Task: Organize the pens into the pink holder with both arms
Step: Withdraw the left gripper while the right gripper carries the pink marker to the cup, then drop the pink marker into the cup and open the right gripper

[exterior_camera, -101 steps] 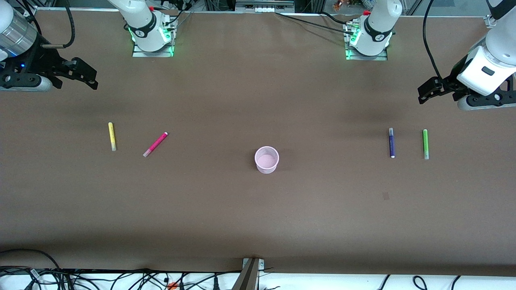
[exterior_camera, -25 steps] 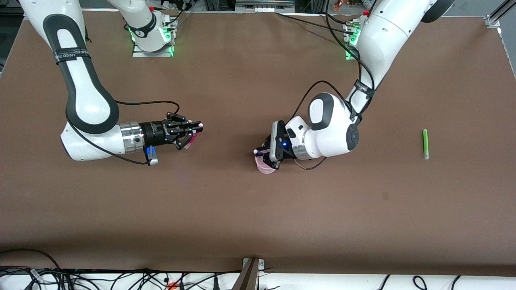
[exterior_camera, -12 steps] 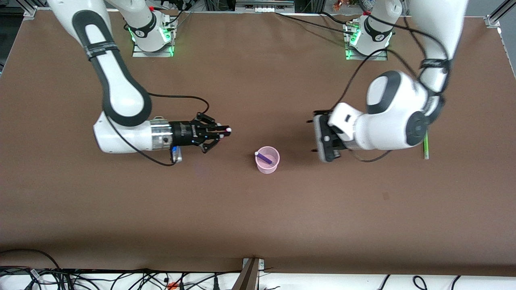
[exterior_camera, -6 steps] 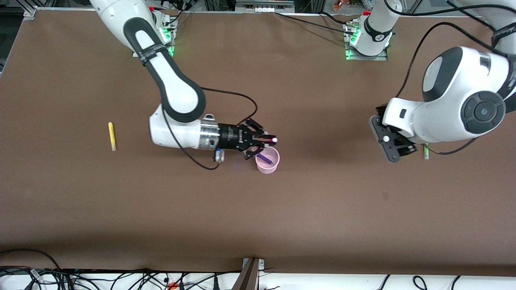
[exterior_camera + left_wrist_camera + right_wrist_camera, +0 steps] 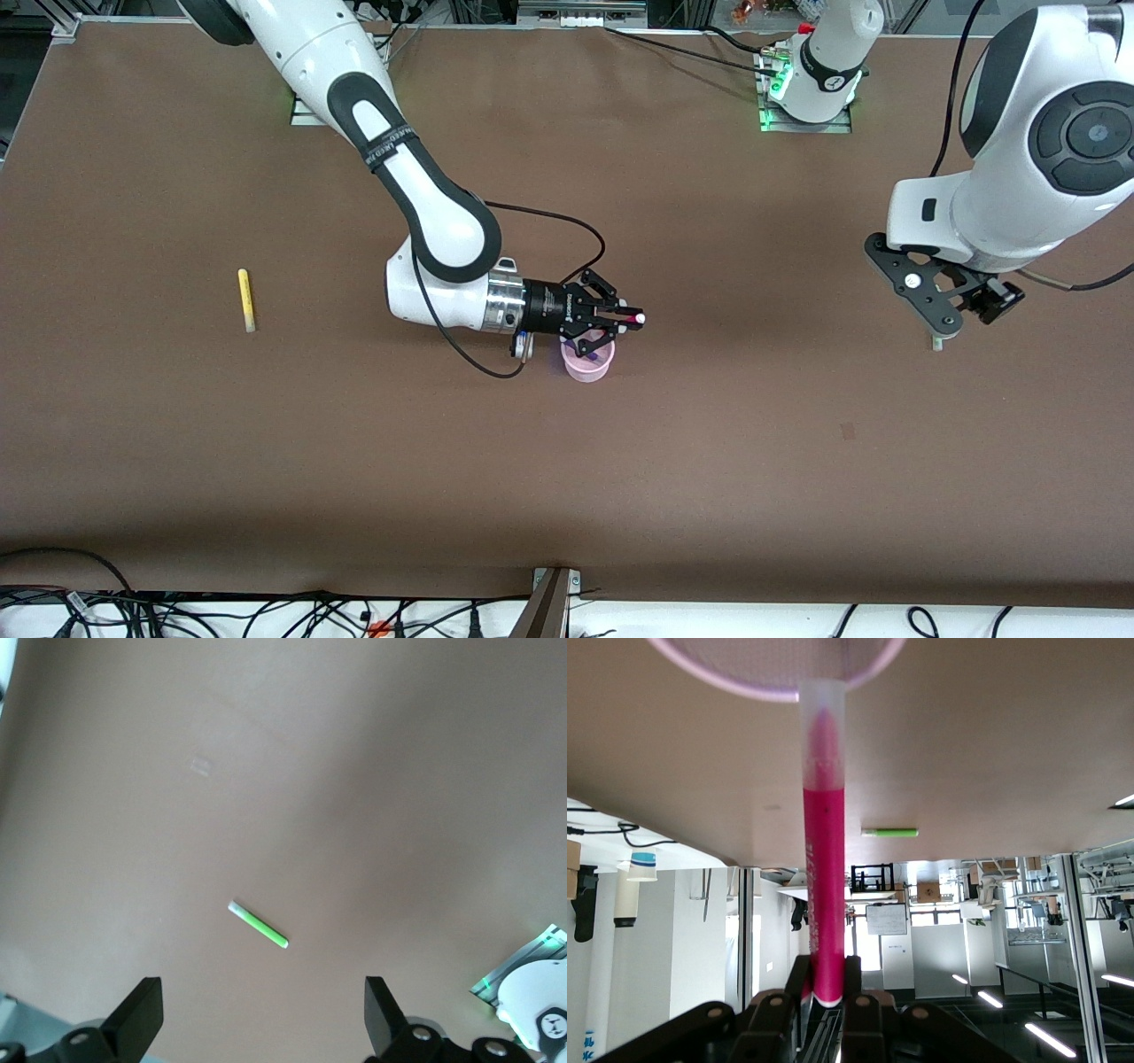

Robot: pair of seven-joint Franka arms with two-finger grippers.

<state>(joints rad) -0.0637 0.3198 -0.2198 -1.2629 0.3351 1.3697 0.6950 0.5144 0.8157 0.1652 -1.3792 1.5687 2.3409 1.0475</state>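
Right gripper, clamped on the magenta pen, hangs over the pink holder mid-table; left gripper, jaws wide and empty, hangs over the green pen near the left arm's end.

We see a brown table that fills most of the front view. On its surface there is a small darker patch, toward the left arm's end and nearer to the front camera than the middle of the table. Along the edge nearest to the front camera we notice a metal bracket and many black cables on a white floor. In the right wrist view we see a room with ceiling lights.
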